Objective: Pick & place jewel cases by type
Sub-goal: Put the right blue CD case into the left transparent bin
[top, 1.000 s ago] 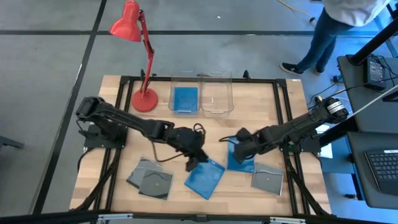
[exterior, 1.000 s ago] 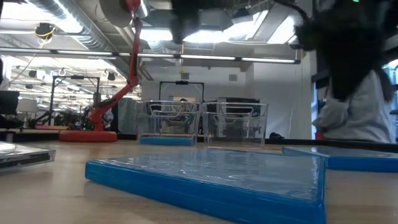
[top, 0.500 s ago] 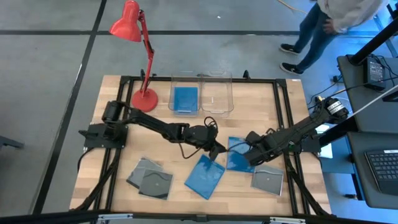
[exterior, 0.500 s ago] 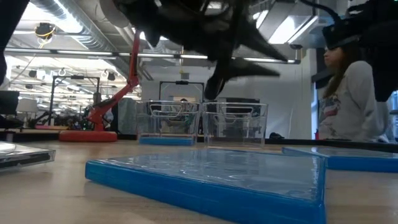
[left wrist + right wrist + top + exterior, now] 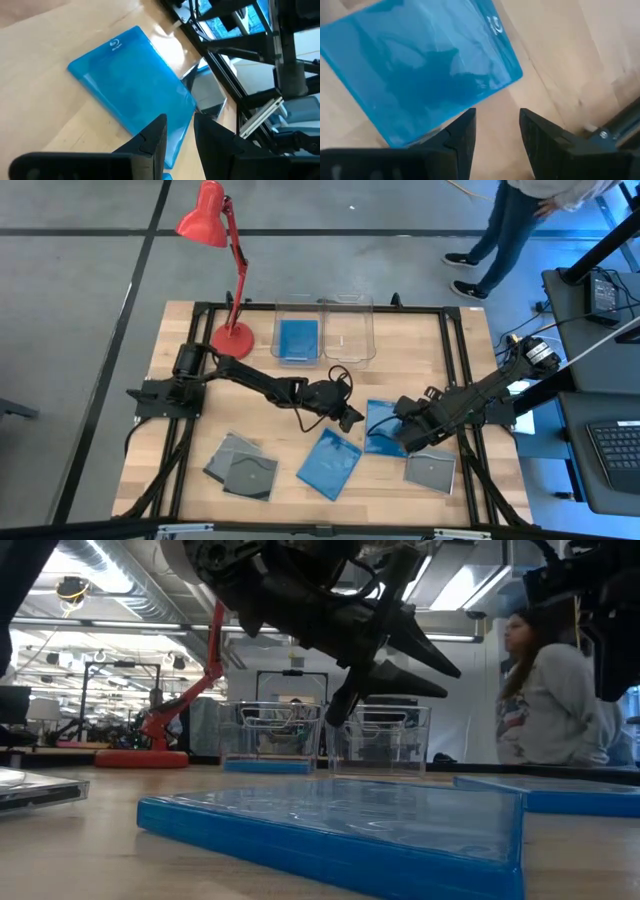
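In the high view two blue jewel cases lie flat on the table: one at centre right (image 5: 383,425), one nearer (image 5: 330,463). A third blue case (image 5: 298,339) lies in the left clear bin. Two overlapping grey cases (image 5: 240,468) lie near left, and a third grey case (image 5: 430,470) near right. My left gripper (image 5: 352,420) hovers open just left of the centre-right blue case (image 5: 132,82). In the low view it (image 5: 438,677) is well above the table. My right gripper (image 5: 403,435) is open over that case's right edge (image 5: 420,65).
Two clear bins (image 5: 349,330) stand side by side at the far edge; the right one holds no case. A red desk lamp (image 5: 232,340) stands left of them. A person (image 5: 510,225) stands beyond the far right corner. Bare wood lies between bins and cases.
My left gripper has swung from the nearer blue case's far corner toward the right, to beside the centre-right blue case. My right gripper has drawn back to the right, uncovering more of that case. The cases have stayed put.
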You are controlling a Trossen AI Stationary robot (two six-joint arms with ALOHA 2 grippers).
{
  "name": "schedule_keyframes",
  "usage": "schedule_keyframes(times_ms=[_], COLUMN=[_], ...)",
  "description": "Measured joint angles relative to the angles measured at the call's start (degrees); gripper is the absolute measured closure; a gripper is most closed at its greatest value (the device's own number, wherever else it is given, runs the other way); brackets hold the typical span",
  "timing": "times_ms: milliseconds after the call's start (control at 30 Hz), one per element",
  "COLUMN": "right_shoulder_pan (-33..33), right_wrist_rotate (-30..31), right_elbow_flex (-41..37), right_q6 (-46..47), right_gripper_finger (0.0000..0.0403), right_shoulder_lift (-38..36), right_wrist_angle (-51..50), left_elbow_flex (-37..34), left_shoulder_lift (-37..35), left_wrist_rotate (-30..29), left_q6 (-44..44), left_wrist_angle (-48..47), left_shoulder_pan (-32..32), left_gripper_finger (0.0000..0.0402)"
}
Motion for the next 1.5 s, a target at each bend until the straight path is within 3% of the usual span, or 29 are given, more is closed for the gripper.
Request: schedule_keyframes(times_ms=[167, 333, 700, 1100, 1300, 1500], right_shoulder_pan=[-0.02, -0.02, -0.02, 0.53, 0.67, 0.71], right_wrist_rotate=[0.0, -0.03, 0.42, -5.12, -11.11, -11.52], right_elbow_flex=[0.0, 0.0, 0.0, -0.23, -8.57, -14.3], right_q6=[0.12, 0.14, -0.11, -6.32, -6.08, -9.49], right_gripper_finger=[0.0248, 0.0245, 0.0165, 0.016, 0.016, 0.016], right_shoulder_lift=[0.0, 0.0, 0.0, 0.0, -0.02, 0.0], right_wrist_angle=[2.32, 3.09, 3.72, 0.59, 7.11, 16.0], left_elbow_flex=[0.0, 0.0, 0.0, 0.0, 0.0, 0.0], left_shoulder_lift=[0.0, 0.0, 0.0, 0.0, 0.0, 0.0], left_wrist_rotate=[1.07, 1.07, -0.48, 0.31, 0.32, 2.28], left_q6=[-1.07, -1.31, -4.16, -10.7, -12.04, -12.88], left_wrist_angle=[-0.45, -1.0, -1.29, -1.27, -2.72, -2.95], left_shoulder_pan=[0.33, 0.33, 0.31, 0.51, 1.77, 3.02], left_gripper_finger=[0.029, 0.0242, 0.0132, 0.0125, 0.0128, 0.0129])
